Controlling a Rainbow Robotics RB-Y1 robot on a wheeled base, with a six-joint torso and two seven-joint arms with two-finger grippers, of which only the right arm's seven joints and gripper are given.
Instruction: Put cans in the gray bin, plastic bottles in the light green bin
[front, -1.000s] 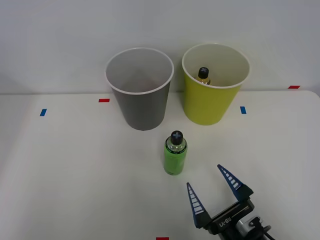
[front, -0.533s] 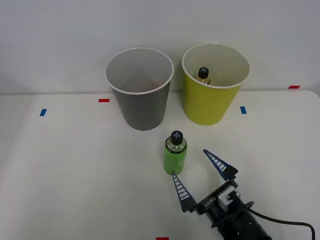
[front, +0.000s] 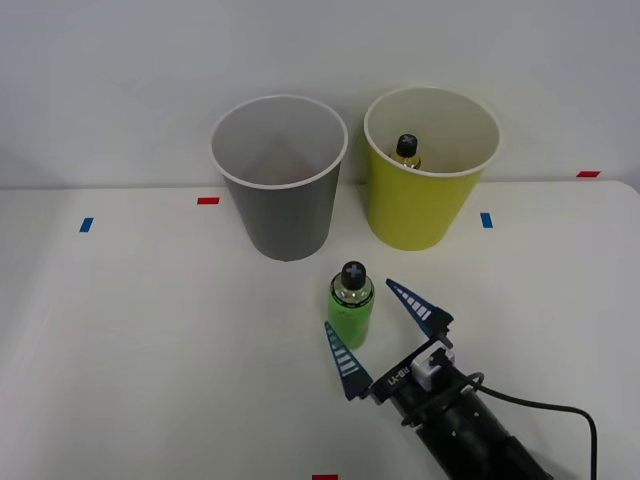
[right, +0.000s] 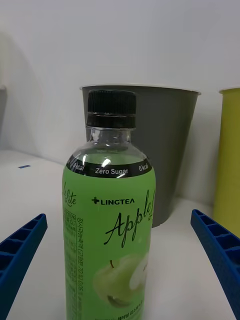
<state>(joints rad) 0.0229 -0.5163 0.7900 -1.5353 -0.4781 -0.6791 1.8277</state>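
A small plastic bottle (front: 351, 309) with a black cap and bright green label stands upright on the white table, in front of the two bins. In the right wrist view the same bottle (right: 110, 225) rises close between my blue fingers. My right gripper (front: 380, 325) is open just in front of the bottle, one finger on each side, not touching it. The gray bin (front: 281, 180) stands at the back, seen also as a gray bin (right: 165, 145) behind the bottle. The light green bin (front: 428, 170) to its right holds another black-capped bottle (front: 406, 150).
Small red and blue tape marks (front: 208, 201) dot the white table (front: 140, 340). A pale wall stands right behind the bins. Open table lies to the left and right of the bottle.
My right gripper has moved forward and left across the table, from well short of the green-label bottle to straddling it. It stays open. The bottle and bins have not moved.
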